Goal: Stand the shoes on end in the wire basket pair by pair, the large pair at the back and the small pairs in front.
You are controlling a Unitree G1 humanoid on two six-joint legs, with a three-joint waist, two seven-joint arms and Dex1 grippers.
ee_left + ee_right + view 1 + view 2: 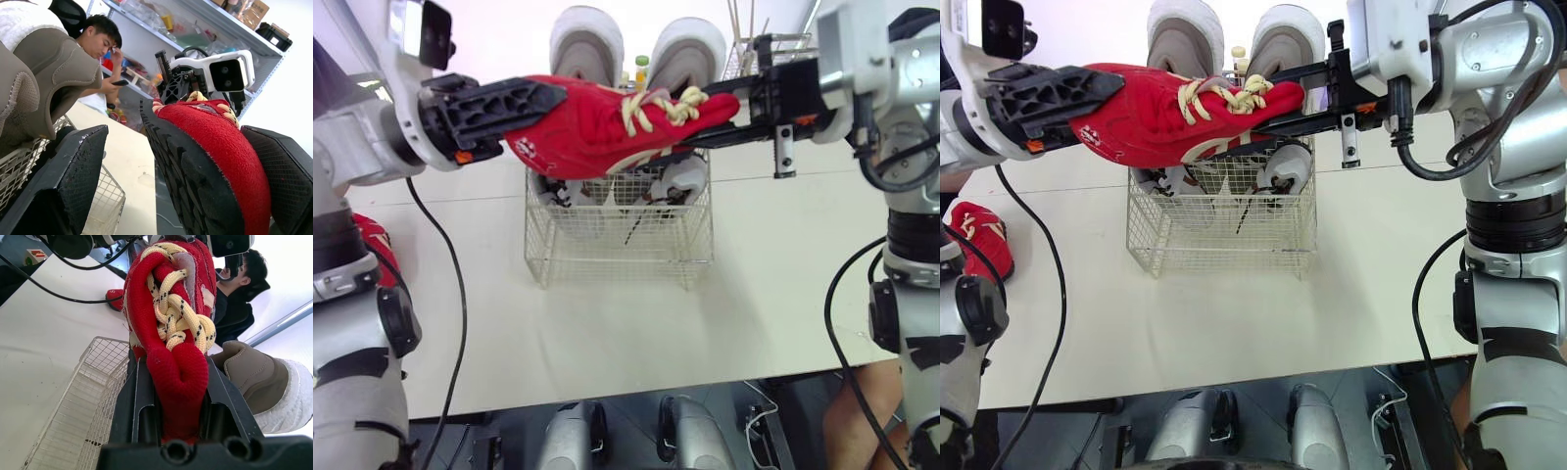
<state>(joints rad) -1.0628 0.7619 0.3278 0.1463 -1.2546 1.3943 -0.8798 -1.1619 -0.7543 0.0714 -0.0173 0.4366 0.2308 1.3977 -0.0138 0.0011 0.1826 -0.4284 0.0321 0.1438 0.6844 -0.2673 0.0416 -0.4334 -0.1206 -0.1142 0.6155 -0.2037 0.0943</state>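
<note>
**While the red shoe (597,127) hangs over the wire basket (617,245), placement is pending**

At far left, a second red shoe (979,240) lies on the surface (705,313). Left hand (533,117) stands wide about the toe; right hand (724,117) clamps the heel. Judged next: tip it upright and lower it in front. White toe marking (1092,132) is unreadable.

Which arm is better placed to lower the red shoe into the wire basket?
Right, probably. The right gripper is clamped on the red shoe at its laced end above the wire basket; the left gripper stands open around the toe, a gap beside the sole.
</note>
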